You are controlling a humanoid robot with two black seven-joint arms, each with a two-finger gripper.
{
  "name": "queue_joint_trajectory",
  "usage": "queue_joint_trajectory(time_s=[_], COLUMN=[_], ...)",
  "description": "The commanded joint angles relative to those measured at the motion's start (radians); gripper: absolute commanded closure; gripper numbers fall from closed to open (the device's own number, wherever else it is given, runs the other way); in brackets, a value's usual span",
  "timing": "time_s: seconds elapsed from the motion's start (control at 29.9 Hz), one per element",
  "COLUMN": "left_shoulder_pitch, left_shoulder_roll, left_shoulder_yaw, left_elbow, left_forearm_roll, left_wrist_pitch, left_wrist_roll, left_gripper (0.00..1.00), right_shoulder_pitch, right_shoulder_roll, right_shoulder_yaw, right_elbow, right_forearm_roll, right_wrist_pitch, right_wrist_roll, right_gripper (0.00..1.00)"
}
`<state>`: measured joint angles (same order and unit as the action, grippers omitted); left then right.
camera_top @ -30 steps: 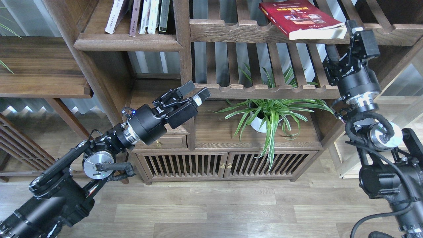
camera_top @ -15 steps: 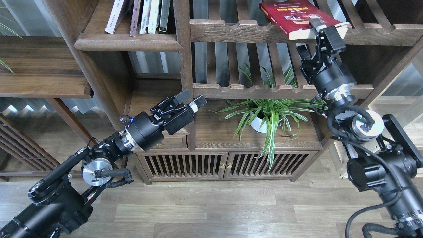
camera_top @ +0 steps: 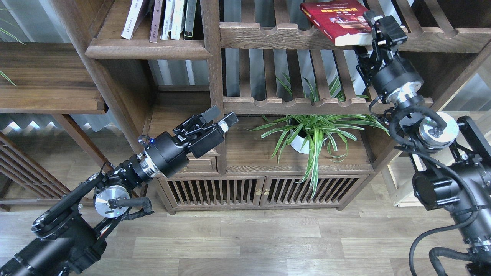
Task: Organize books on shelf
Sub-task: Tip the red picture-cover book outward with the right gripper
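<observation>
Lowest in the frame, a cabinet with slatted doors (camera_top: 261,191) is seen on the wood floor. Above it, left of centre, the left gripper (camera_top: 221,117) is held with its fingers apart around nothing, in front of a thick post (camera_top: 215,76). To its right, a potted spider plant (camera_top: 312,132) is set under a slatted rack (camera_top: 291,105). At the upper right, the right gripper (camera_top: 378,25) is placed at the near corner of the thick red book (camera_top: 339,19), which lies flat on the upper slatted rack (camera_top: 268,36); whether the fingers are clamped on it cannot be told. At the upper left, upright books (camera_top: 165,19) are seen on the solid shelf (camera_top: 147,50).
</observation>
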<state>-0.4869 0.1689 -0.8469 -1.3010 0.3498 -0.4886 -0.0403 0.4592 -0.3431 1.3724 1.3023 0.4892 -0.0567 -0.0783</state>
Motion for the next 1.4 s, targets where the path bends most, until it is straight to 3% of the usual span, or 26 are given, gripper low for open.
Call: queue_joint_trajectory(time_s=[0.0, 0.33, 0.74, 0.87, 1.1, 1.37], left_shoulder_pitch=[0.010, 0.010, 0.011, 0.011, 0.011, 0.005], left_shoulder_roll=[-0.002, -0.002, 0.000, 0.000, -0.003, -0.020], left_shoulder_yaw=[0.002, 0.002, -0.014, -0.017, -0.020, -0.050], left_elbow=[-0.001, -0.001, -0.001, -0.001, 0.002, 0.040], left_forearm_roll=[0.000, 0.000, -0.005, -0.006, -0.009, -0.086], left_wrist_pitch=[0.000, 0.000, 0.000, 0.000, 0.000, 0.000], left_wrist_roll=[0.000, 0.000, -0.009, -0.010, -0.010, -0.003], left_gripper=[0.01, 0.01, 0.01, 0.01, 0.01, 0.01], right_shoulder_pitch=[0.004, 0.013, 0.007, 0.007, -0.007, -0.071], right_shoulder_roll=[-0.007, -0.010, 0.016, 0.055, 0.059, 0.084], right_shoulder_yaw=[-0.001, -0.001, 0.007, 0.020, 0.031, 0.054], right_elbow=[0.000, 0.002, 0.000, 0.000, 0.000, 0.002], right_forearm_roll=[0.000, 0.000, 0.000, 0.002, 0.003, 0.011], right_wrist_pitch=[-0.005, -0.011, 0.006, 0.027, 0.053, 0.219], right_wrist_roll=[-0.001, -0.001, 0.005, 0.034, 0.051, 0.058], right_gripper=[0.27, 0.47, 0.80, 0.94, 0.95, 0.97])
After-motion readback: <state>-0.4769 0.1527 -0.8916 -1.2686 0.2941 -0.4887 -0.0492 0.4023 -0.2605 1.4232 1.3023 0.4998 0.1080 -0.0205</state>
